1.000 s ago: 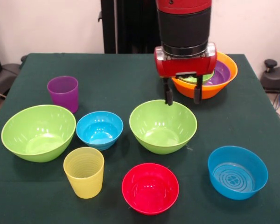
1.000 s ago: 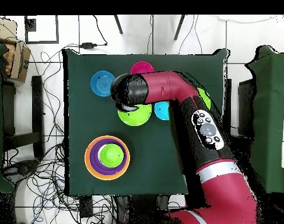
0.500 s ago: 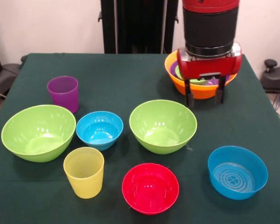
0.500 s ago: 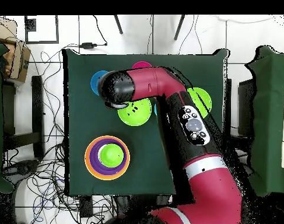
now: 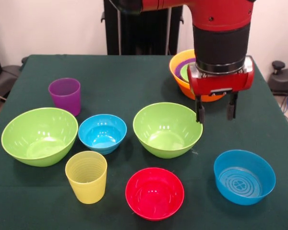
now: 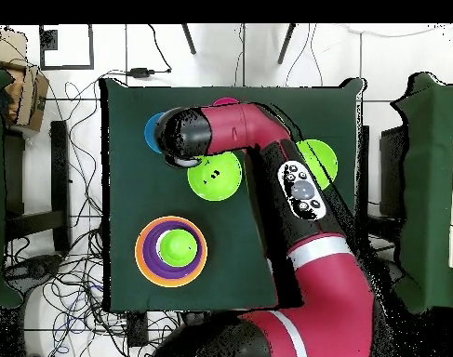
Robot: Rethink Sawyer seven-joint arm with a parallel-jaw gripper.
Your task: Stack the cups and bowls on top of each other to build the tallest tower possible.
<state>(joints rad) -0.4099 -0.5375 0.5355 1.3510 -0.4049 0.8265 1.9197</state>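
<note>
My gripper [image 5: 215, 114] hangs empty with its two fingers spread apart, above the worktop [image 5: 134, 81] between the middle lime green bowl [image 5: 167, 129] and the ribbed blue bowl [image 5: 244, 176]. The tower [image 5: 192, 72] sits behind my wrist near the worktop's far edge in the front view: an orange bowl [image 6: 171, 251] holding a shallow purple bowl [image 6: 155, 246] with a small lime green bowl [image 6: 179, 247] nested inside.

I judge every piece here to be thin, glossy plastic: light, fairly stiff at the rim, and slippery on the curved walls. A pinch on a rounded side would likely squirt the bowl away, so I would take each one by the rim, one finger inside and one outside, and close gently, since the wall may flex.

The red bowl lies nearest, toward the near edge in the front view, with the ribbed blue bowl beside it. The other large lime green bowl [image 5: 40, 136] and the small blue bowl [image 5: 102, 133] sit along the middle. The purple cup [image 5: 65, 96] and the yellow cup [image 5: 86, 176] are upright; their narrow straight walls suit a grip across the mouth, and the yellow one's ribs should give better purchase. Being light, any piece may tip if I nudge it while descending.
</note>
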